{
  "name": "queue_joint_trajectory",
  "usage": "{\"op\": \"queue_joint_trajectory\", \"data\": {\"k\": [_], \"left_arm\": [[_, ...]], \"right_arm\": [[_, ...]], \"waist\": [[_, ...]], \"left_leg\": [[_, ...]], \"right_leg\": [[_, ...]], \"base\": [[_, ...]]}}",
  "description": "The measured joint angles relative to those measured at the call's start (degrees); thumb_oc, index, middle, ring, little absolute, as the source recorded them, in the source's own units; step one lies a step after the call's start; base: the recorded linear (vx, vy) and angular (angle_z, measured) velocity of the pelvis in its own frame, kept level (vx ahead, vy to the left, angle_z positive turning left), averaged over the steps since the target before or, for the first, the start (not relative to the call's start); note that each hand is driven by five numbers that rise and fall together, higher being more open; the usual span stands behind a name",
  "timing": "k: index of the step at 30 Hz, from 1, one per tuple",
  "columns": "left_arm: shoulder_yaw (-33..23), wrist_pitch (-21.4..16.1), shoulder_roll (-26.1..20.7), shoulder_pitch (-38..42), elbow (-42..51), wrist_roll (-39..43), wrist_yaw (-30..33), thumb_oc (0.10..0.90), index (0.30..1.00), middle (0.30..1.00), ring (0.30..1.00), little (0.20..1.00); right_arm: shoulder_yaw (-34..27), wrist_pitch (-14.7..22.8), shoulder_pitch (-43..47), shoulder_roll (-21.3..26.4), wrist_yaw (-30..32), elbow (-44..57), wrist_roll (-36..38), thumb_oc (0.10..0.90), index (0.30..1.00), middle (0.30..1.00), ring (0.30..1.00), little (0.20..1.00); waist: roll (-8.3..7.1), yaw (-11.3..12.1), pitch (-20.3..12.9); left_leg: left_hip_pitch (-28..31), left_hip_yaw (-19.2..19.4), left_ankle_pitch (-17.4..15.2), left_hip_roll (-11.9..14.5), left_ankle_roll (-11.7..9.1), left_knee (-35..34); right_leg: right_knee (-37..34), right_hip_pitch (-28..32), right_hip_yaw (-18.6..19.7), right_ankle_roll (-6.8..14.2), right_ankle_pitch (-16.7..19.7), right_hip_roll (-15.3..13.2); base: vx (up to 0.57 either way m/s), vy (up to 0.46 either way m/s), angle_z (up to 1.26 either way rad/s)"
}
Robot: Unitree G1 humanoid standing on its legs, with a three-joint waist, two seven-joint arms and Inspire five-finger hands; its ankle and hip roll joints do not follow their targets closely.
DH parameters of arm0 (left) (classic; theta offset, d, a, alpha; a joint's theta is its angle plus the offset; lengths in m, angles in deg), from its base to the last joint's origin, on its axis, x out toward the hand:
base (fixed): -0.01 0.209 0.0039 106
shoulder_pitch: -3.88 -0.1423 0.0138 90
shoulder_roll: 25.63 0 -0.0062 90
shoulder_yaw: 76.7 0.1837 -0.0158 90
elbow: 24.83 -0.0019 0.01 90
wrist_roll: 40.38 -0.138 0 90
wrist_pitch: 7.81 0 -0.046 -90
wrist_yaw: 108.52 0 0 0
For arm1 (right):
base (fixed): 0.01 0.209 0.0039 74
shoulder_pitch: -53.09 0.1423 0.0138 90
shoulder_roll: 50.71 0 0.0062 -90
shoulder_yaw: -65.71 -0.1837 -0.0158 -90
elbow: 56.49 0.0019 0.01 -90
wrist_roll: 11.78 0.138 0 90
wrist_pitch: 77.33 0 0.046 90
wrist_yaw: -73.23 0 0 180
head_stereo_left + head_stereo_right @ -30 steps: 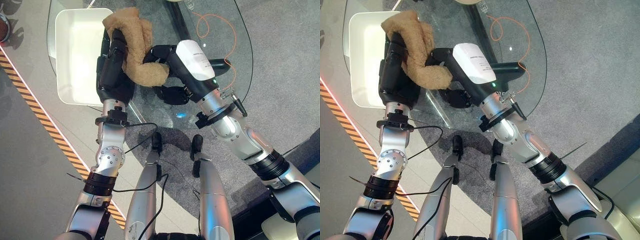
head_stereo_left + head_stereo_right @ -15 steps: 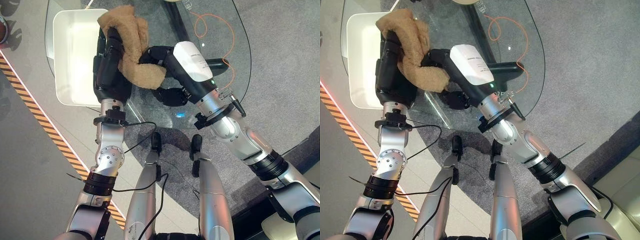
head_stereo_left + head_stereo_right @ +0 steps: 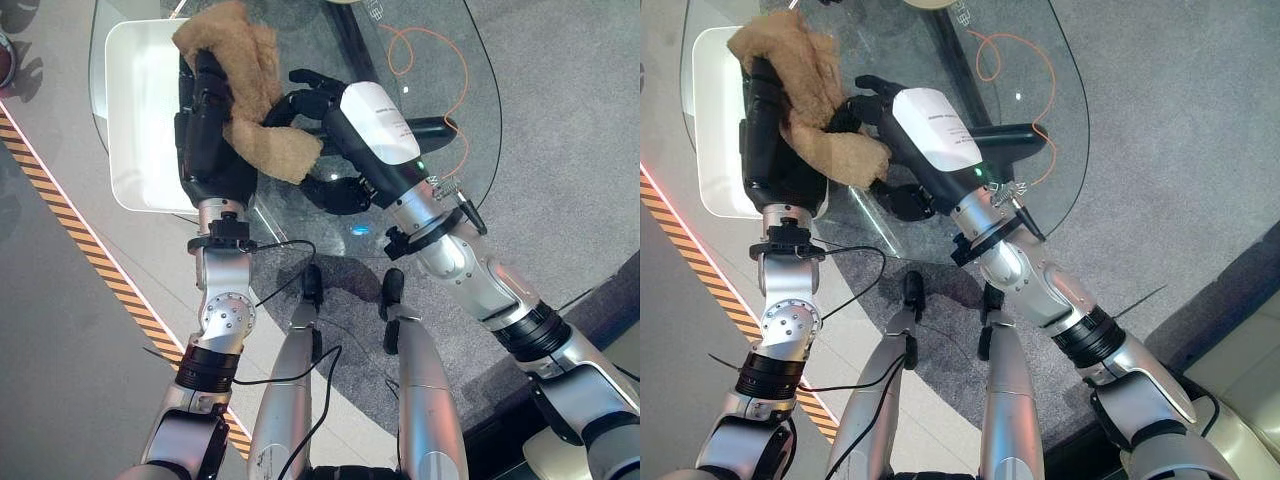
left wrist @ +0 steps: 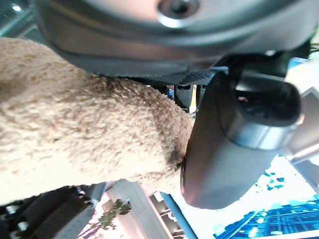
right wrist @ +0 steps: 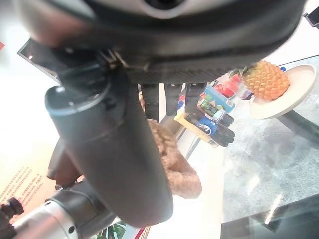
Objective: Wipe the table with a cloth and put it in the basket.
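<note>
While small dark print marks the white cover on the right hand [image 3: 330, 110], none of it is legible. Fingers relaxed and spread, that hand sits beside the tan cloth [image 3: 250, 110], which the left hand [image 3: 205, 125] clutches above the glass table [image 3: 440, 60], near the white basket [image 3: 135, 110]. From the right wrist, a pineapple [image 5: 264, 79] on a plate [image 5: 294, 92] appears

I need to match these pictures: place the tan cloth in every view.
Left eye view: cloth at upper left, draped on the left hand.
Right eye view: upper left.
Left wrist view: fills the left side.
Right wrist view: centre.
Shared landmark: white basket.
</note>
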Motion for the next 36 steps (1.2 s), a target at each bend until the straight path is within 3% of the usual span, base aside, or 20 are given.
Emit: {"op": "queue_joint_trajectory", "data": {"k": [13, 28, 36], "left_arm": [[-0.31, -3.94, 1.07, 0.41, 0.0, -2.79, 3.69, 0.1, 0.3, 0.3, 0.3, 0.2], [-0.65, -5.98, 1.07, 0.56, 0.02, -6.41, 7.01, 0.1, 0.3, 0.3, 0.3, 0.2], [-2.4, -7.33, 1.05, 0.69, 0.01, -8.7, 9.97, 0.1, 0.3, 0.3, 0.3, 0.2]], "right_arm": [[-0.04, -0.03, -0.02, 0.08, 0.12, -0.01, -1.2, 0.8, 0.9, 0.9, 0.9, 0.9], [-1.42, -0.05, -0.05, 0.41, 2.86, -0.03, -1.31, 0.8, 0.9, 0.9, 0.9, 0.9], [-1.78, -0.44, -0.19, 0.62, 8.56, -0.7, -2.3, 0.8, 0.9, 0.9, 0.9, 0.9]], "waist": [[-0.08, -0.11, 0.01], [-0.43, -0.16, 0.01], [-0.46, -0.28, 0.0]], "left_leg": [[0.0, -0.01, 0.01, 0.02, 0.0, 0.04], [0.0, 0.01, -0.01, 0.02, 0.0, 0.02], [0.04, 0.05, 0.0, 0.03, 0.01, 0.04]], "right_leg": [[0.09, 0.0, -0.01, -0.01, 0.0, 0.01], [0.04, -0.02, 0.04, 0.01, -0.01, 0.01], [0.06, -0.02, 0.1, -0.01, 0.01, 0.01]], "base": [[0.0, 0.0, 0.0], [0.0, 0.0, 0.0], [0.0, 0.0, 0.0]]}}
